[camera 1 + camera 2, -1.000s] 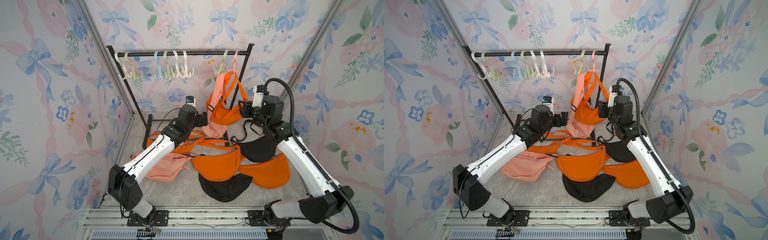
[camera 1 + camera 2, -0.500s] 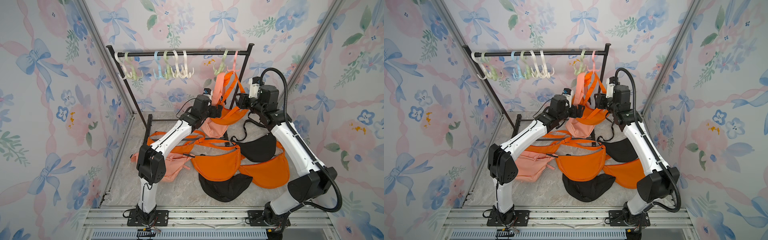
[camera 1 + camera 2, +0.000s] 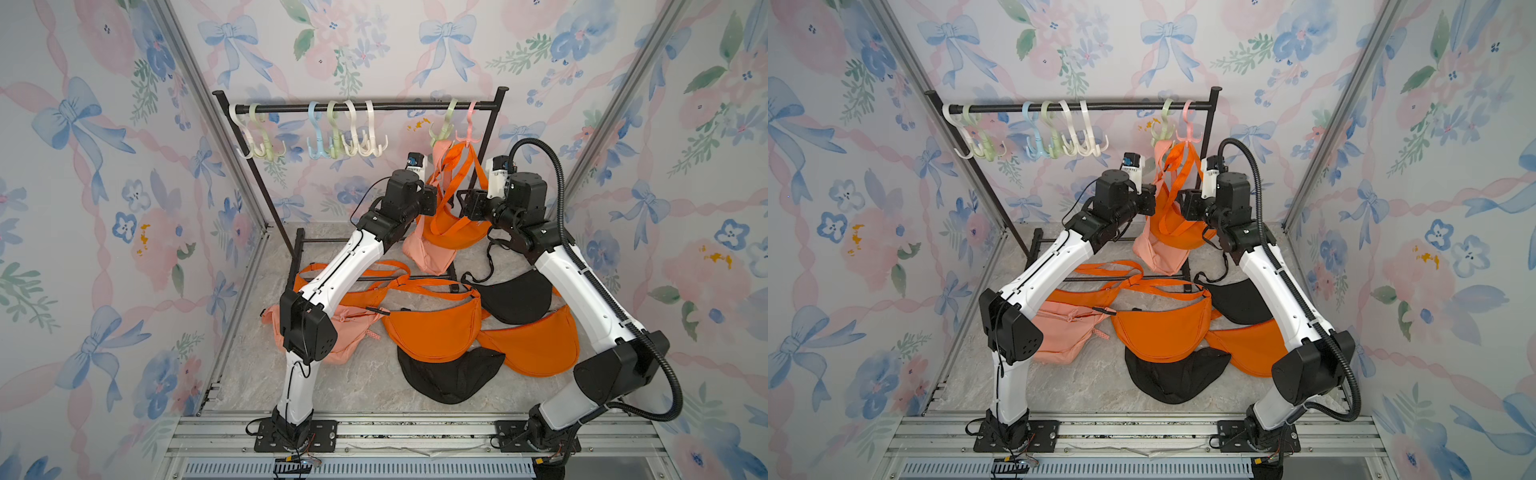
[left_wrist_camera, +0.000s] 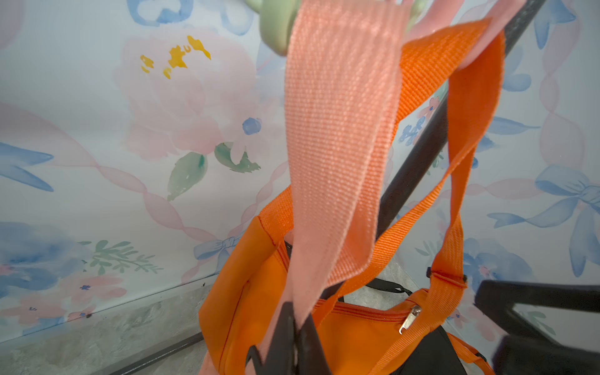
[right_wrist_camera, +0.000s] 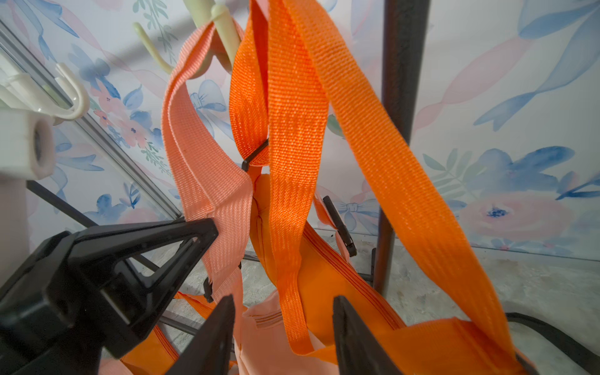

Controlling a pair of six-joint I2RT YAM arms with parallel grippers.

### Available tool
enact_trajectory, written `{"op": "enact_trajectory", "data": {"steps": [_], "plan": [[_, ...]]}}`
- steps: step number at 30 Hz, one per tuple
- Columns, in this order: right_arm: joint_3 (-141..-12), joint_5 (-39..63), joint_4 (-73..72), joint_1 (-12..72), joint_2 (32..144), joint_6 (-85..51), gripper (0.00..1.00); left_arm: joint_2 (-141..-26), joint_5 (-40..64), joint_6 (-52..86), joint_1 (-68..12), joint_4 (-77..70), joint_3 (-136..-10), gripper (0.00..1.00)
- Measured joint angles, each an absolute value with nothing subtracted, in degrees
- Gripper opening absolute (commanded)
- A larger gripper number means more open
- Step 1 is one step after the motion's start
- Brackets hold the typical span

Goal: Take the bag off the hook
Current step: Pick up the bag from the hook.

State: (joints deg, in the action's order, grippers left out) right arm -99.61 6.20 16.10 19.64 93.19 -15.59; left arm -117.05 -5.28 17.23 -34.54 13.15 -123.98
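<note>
left gripper (image 4: 293,337) pinching peach bag strap (image 4: 337,146) under green hook (image 4: 276,29); right gripper (image 5: 283,300) spread, straddling orange strap (image 5: 292,194).

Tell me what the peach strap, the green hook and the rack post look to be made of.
The peach strap: woven webbing, likely nylon or polyester; the ribbed weave shows, with slight sheen. The green hook: moulded plastic, it seems; smooth, rounded, softly glossy. The rack post: probably painted metal; a thin, straight, dark bar, matte.
</note>
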Motion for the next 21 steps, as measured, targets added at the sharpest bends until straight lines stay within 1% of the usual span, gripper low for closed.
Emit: {"op": "enact_trajectory", "data": {"steps": [2, 3, 6, 8, 10, 15, 17, 21], "plan": [[-100.36, 6.2, 15.66, 20.36, 94.37, -15.14, 0.55, -116.68, -6.04, 16.64, -34.13, 14.33, -123.96, 0.0], [-101.14, 6.17, 15.35, 20.78, 95.29, -14.9, 0.59, -116.33, -6.33, 16.47, -33.82, 14.79, -123.94, 0.0], [-104.99, 5.87, 14.96, 22.13, 99.22, -14.0, 0.74, -114.21, -7.57, 16.19, -32.47, 15.86, -123.33, 0.0], [-108.31, 5.23, 14.87, 23.14, 102.39, -13.26, 0.79, -111.7, -8.58, 15.94, -31.33, 16.4, -122.3, 0.0], [-110.26, 4.21, 14.74, 23.83, 104.57, -12.97, 0.82, -108.99, -9.45, 15.59, -30.15, 16.6, -121.34, 0.0], [-111.66, 0.08, 12.93, 24.23, 107.33, -12.91, 0.86, -102.15, -11.38, 15.18, -26.94, 16.43, -119.24, 0.0], [-111.96, -3.01, 11.81, 24.21, 107.87, -13.06, 0.89, -100.07, -11.97, 15.03, -25.78, 16.4, -118.56, 0.0], [-112.51, -8.45, 10.02, 23.88, 108.27, -13.04, 0.91, -97.8, -13.13, 14.48, -23.86, 16.43, -117.51, 0.0]]}}
